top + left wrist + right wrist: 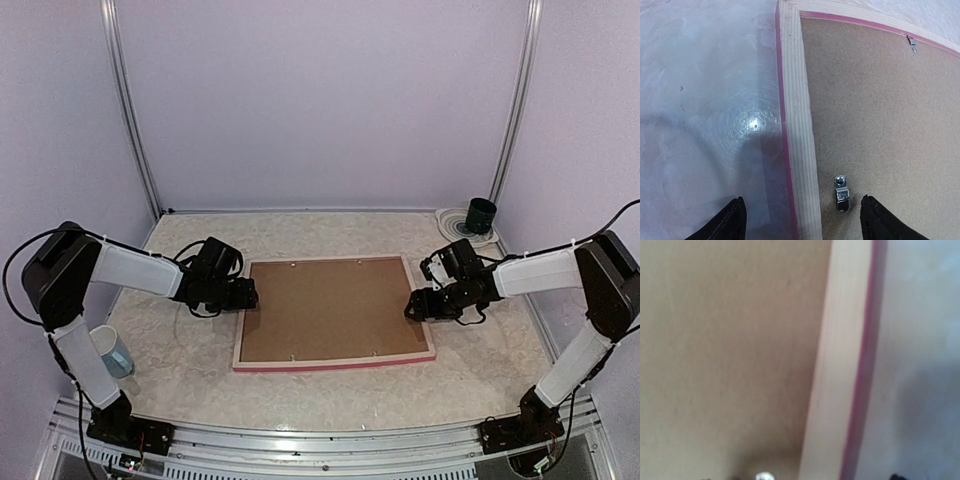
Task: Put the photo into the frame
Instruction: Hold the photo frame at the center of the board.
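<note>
The frame [336,364] lies face down in the middle of the table, pale wood back up and a pink-red edge showing. A brown backing board [330,310] fills it. The photo is hidden. My left gripper [246,295] is open at the frame's left rail [797,115]. One of its fingers is over the table and the other over the board [880,110], beside a metal clip [841,192]. My right gripper [416,305] is low over the right rail [840,365]. Its dark fingertips barely show, wide apart on either side of the rail, in a blurred view.
A dark green cup [481,214] stands on a white round mat [452,218] at the back right corner. A pale blue cup [113,350] sits by the left arm's base. Pale walls close in the table on three sides.
</note>
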`<act>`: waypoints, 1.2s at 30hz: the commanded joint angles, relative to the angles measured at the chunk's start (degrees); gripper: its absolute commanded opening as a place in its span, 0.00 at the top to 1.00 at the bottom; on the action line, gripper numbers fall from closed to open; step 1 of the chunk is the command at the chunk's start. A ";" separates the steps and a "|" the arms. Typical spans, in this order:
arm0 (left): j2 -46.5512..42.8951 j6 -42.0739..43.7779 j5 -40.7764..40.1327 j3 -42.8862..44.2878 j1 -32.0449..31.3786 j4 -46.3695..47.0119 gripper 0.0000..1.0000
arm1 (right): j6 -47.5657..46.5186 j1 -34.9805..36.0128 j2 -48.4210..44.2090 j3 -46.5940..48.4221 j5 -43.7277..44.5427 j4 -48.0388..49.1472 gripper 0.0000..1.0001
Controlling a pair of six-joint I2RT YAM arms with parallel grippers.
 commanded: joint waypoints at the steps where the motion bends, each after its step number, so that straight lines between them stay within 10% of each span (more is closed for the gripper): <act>1: 0.80 1.35 -0.74 1.93 0.56 -0.40 0.24 | 0.32 -1.15 2.59 1.69 0.73 2.71 0.25; 16: 1.25 2.36 0.36 3.11 1.29 -0.87 0.27 | 1.92 -7.67 12.30 6.06 -10.72 7.68 0.65; 36: 1.89 3.56 0.95 3.84 1.21 -2.22 0.34 | 1.59 -7.68 11.90 5.32 -9.16 7.26 0.78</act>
